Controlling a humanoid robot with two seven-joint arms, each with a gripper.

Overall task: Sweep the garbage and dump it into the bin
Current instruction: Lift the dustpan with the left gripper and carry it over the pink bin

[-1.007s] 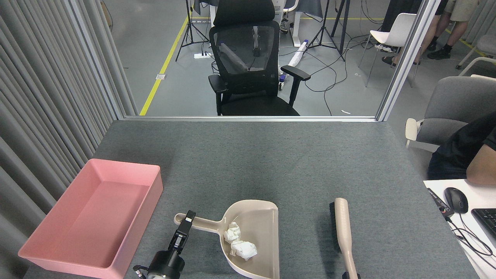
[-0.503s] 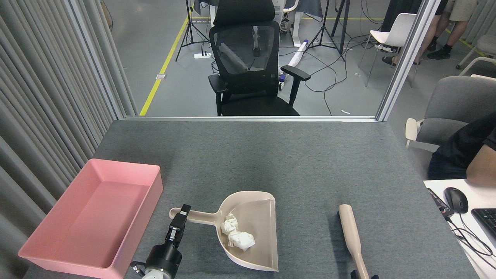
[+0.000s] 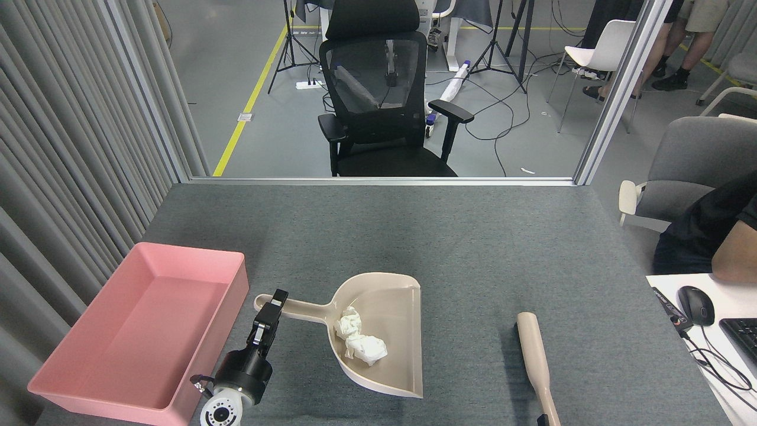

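Note:
Two crumpled white tissue balls, the garbage (image 3: pixel 359 340), lie inside a beige dustpan (image 3: pixel 390 331) near the table's front middle. My left gripper (image 3: pixel 274 300) is shut on the end of the dustpan's long handle (image 3: pixel 295 309), which points left toward the bin. The bin (image 3: pixel 148 328), a shallow pink tray, stands at the front left, just left of my left arm. A beige brush (image 3: pixel 534 361) lies to the right of the dustpan. Only a dark sliver of my right gripper (image 3: pixel 541 420) shows at the bottom edge by the brush's handle; its jaws are hidden.
A black office chair (image 3: pixel 384 100) stands beyond the table's far edge. A person's arm (image 3: pixel 733 248) rests at a white desk with a mouse (image 3: pixel 696 305) and keyboard at the right. Grey curtains hang along the left.
The dustpan with the garbage has moved away from me and slightly left, carried by my left gripper. The brush turned flat and slid toward the bottom edge as the right gripper withdrew.

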